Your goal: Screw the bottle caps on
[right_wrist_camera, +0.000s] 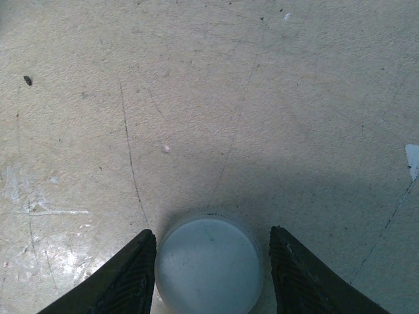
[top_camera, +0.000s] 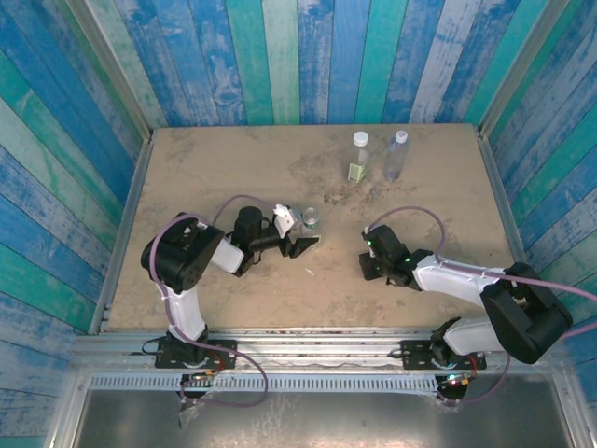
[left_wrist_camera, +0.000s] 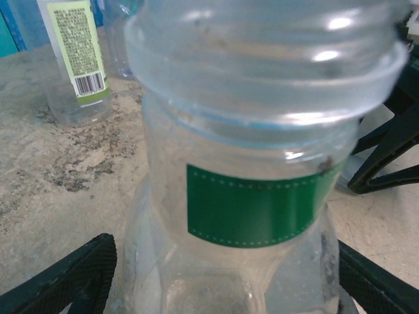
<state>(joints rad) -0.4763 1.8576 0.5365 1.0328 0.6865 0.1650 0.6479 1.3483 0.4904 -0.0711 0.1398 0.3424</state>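
While left open and right partly shut, left end effector [left_wrist_camera: 224, 261] astride uncapped bottle [left_wrist_camera: 262, 131], right end effector [right_wrist_camera: 211, 234] astride cap [right_wrist_camera: 209, 268], capped bottles [top_camera: 360, 159] [top_camera: 396, 157] beyond.

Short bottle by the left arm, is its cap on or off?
Off: the short bottle shows a bare threaded neck in the left wrist view.

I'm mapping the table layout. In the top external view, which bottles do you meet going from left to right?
short bottle → tall bottle with the pale green label → blue-tinted bottle
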